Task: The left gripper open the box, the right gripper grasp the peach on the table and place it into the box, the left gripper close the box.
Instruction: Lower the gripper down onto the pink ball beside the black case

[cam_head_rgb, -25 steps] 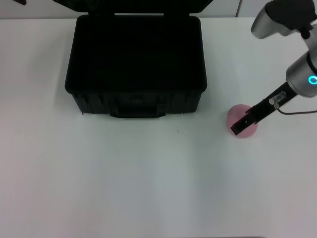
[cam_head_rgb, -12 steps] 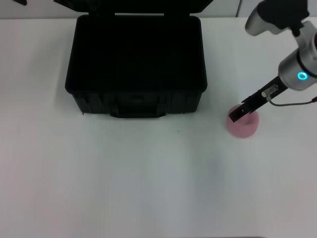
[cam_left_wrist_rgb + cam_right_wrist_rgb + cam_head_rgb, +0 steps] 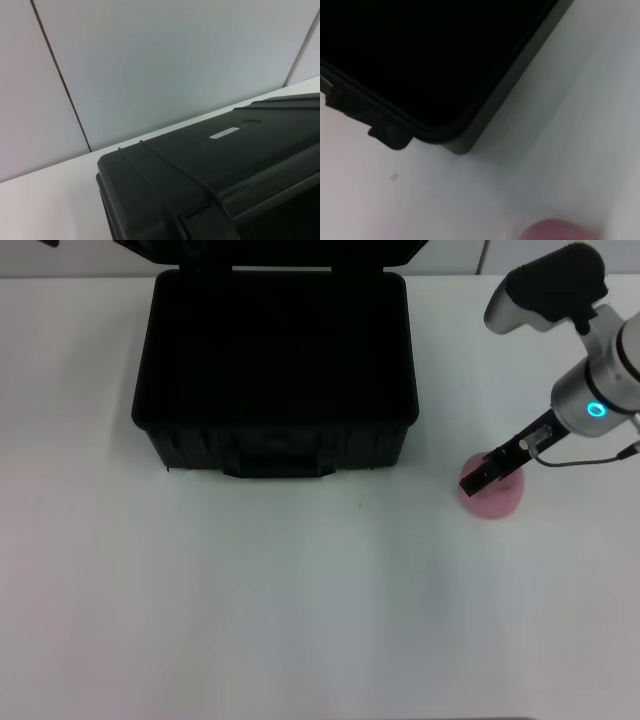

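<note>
Black hard-plastic box [image 3: 274, 380] standing open near the far edge of the white bench [image 3: 250, 600], ribbed walls and front handle facing the near edge, dark matte hollow showing inside. Lid [image 3: 215, 150] raised behind it, smooth and moulded, with a small pale label on its outer face in the left wrist view. Small dark speck [image 3: 361, 504] on the bench just in front of the box.

Grey-silver right arm reaching in from the right edge, cyan ring lit, black bar-like right gripper [image 3: 478, 480] slanting down and toward the box with a thin cable looping behind it. Tip lying over the top of the peach [image 3: 492, 496]; cannot tell how far apart the fingers stand, but nothing is held. Left gripper out of sight.

Peach round, pale pink, matte, resting on the bench toward its right edge, well apart from the box's front right corner, partly covered by the black bar.
</note>
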{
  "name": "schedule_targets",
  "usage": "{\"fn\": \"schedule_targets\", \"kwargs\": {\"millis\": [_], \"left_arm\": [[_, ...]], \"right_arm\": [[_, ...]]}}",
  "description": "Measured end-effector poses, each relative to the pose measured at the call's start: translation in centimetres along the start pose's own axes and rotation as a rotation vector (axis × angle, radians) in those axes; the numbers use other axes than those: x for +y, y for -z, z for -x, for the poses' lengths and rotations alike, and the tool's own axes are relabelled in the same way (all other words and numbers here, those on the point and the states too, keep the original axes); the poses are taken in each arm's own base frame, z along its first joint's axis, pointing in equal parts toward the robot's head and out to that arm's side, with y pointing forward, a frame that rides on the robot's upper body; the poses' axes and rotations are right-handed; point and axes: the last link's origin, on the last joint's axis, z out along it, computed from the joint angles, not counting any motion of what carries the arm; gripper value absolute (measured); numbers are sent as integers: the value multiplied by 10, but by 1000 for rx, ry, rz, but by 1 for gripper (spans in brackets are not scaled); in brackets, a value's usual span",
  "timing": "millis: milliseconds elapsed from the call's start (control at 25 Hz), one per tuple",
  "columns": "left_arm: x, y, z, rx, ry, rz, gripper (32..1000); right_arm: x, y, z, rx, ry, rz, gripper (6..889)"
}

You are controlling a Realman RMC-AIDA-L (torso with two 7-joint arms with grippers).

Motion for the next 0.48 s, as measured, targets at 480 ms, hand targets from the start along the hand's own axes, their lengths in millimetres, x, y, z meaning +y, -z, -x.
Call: {"fn": "schedule_targets", "kwargs": {"millis": [480], "left_arm": [[2, 0, 0, -1, -6, 3, 384]], "right_arm": [[-4, -7, -6, 18, 3, -21, 848]]}}
